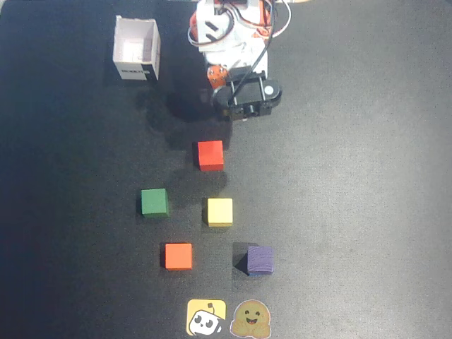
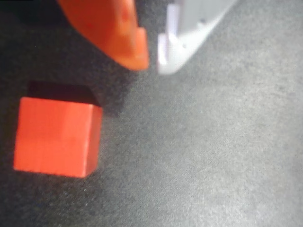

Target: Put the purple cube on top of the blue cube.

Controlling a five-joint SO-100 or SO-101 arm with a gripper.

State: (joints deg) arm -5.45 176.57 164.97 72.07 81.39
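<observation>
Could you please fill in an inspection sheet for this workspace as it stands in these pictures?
Surface: dark matte mat, no spills seen.
Job's things: purple cube sits on top of the blue cube near the front edge, right of the orange cube; only an edge of the blue cube seen beneath it.
Clutter: red cube, green cube, yellow cube, open white box, two stickers.
Tool: tool hangs above the mat beside the red cube, holding nothing; fingertips nearly together.
Cables: black and white wires loop at the arm base.
Surroundings: nothing seen beyond the mat.
</observation>
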